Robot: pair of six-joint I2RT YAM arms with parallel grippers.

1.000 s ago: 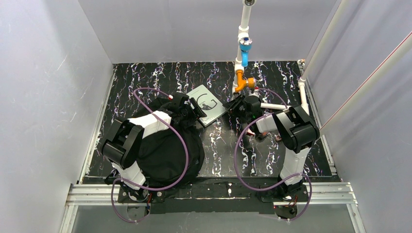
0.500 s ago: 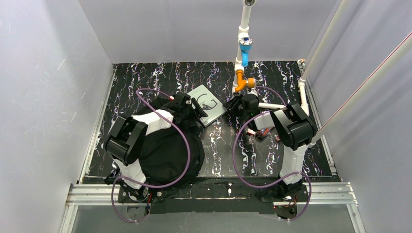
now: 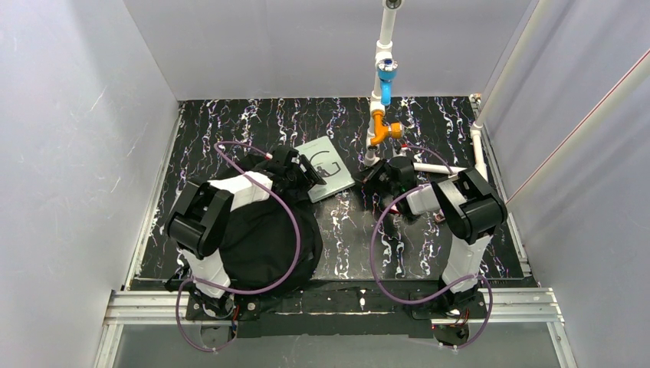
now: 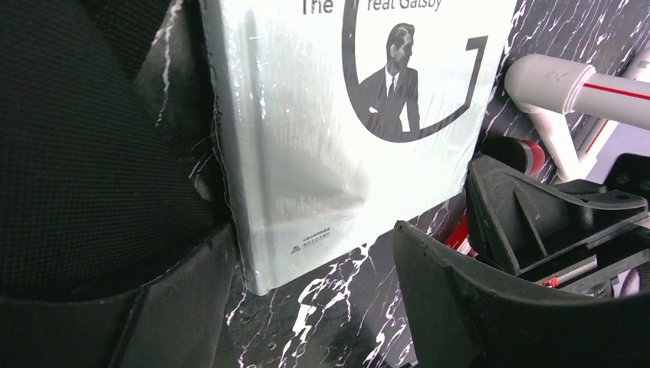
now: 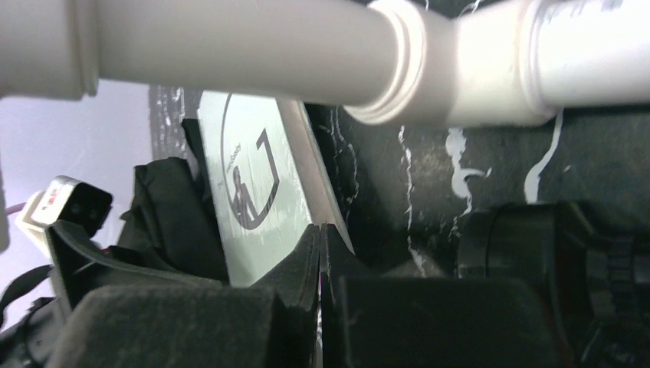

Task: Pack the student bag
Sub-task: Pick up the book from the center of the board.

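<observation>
We judge bag limp: pinch its rim beside spread left gripper; right gripper pressed together.

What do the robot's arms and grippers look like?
The left arm and right arm have white links, blocky black joint housings and a looping purple cable each. The left gripper and right gripper are black, with wedge-shaped matte fingers.

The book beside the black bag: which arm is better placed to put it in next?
Left, probably. The left gripper is open around the near edge of the book, right beside the student bag. The right gripper is shut and has its tips at the book's edge.
</observation>
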